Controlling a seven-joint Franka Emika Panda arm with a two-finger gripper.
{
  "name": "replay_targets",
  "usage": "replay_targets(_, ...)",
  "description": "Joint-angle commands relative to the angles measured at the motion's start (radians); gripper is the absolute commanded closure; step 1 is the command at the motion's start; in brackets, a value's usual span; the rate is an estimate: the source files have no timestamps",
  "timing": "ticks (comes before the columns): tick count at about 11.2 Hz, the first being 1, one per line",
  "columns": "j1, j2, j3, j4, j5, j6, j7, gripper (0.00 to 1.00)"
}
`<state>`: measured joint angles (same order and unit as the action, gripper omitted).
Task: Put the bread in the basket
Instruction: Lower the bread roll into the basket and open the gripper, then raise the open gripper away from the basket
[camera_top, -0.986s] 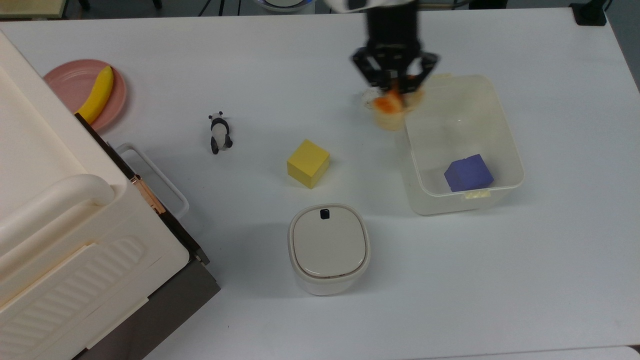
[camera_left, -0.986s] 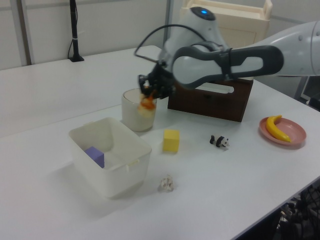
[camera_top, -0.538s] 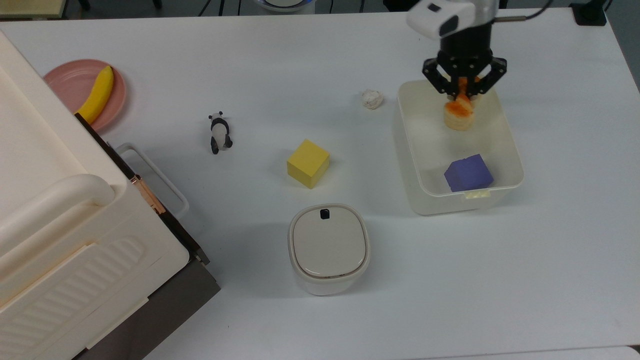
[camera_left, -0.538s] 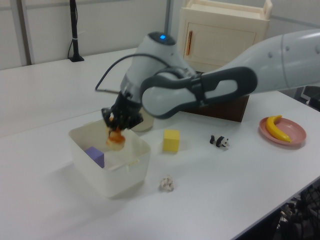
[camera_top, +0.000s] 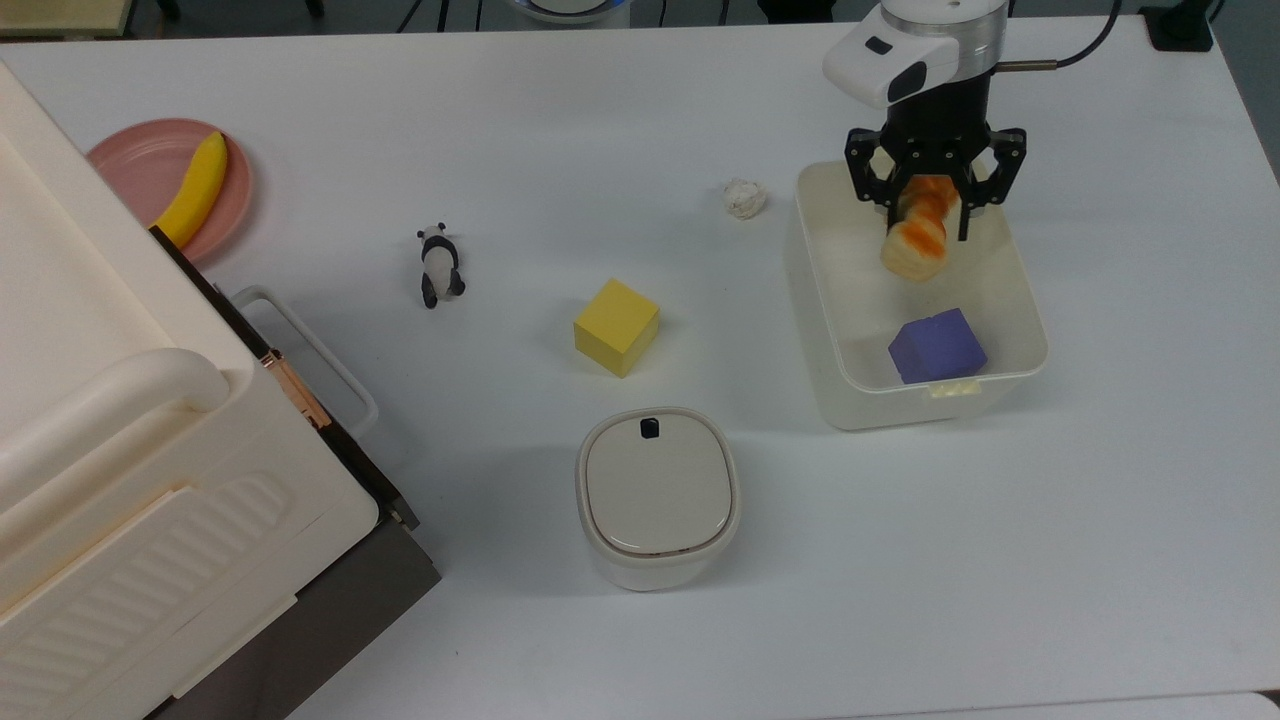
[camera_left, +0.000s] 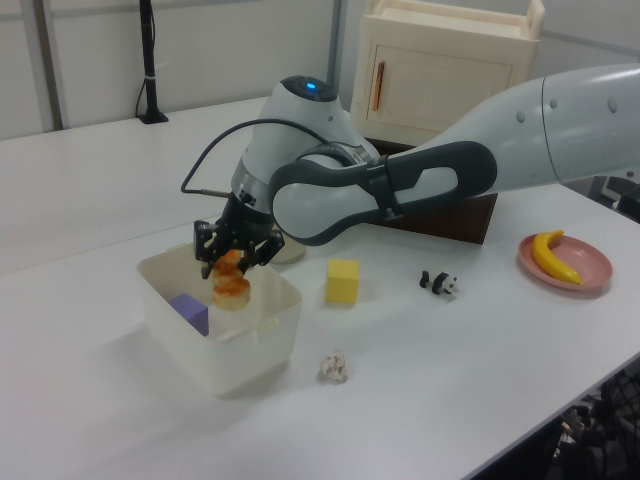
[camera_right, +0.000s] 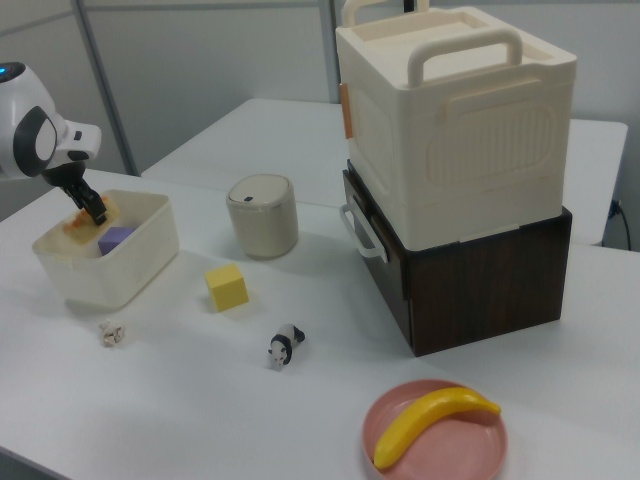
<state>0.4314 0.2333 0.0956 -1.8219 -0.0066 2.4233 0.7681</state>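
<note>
Claw (camera_top: 936, 200) hangs over the far end of the basket (camera_top: 1032, 330), spread a little wider than the bread (camera_top: 915, 240), so I'd judge the loaf is just let go or barely touched by the fingers, tilted and hanging inside the tub's rim above its floor. From the left view the bread (camera_left: 231, 287) sits under the claw (camera_left: 236, 256), within the basket's walls (camera_left: 268, 335).

That loaf looks light and a bit squashy, more like a foam or soft plastic toy than baked dough: glossy orange-brown lobes on top, pale cream matt sides. The shiny top could slip, so the flat cream flanks across its short width seem the safest place to pinch, and gently, since it may dent.

The basket is thin translucent white plastic with rounded corners and a pale yellow clip (camera_top: 952, 390) on its near rim, probably stiff enough but easy to nudge. A blue cube (camera_top: 937, 346) with crisp edges rests at the basket's near end. Out towards the middle of the smooth white worktop (camera_top: 1000, 560) stands a yellow cube (camera_top: 616, 326)
</note>
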Motion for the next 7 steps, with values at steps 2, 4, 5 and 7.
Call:
replay_targets(2, -0.002, -0.034, -0.005, 0.01, -0.012, -0.062, -0.006, 0.0)
replay_targets(4, -0.016, -0.055, -0.007, 0.01, -0.012, -0.102, -0.021, 0.0)
replay_targets(5, -0.034, -0.084, -0.007, 0.009, -0.012, -0.172, -0.108, 0.0)
replay_targets(7, -0.08, -0.161, -0.016, 0.01, 0.0, -0.342, -0.275, 0.0)
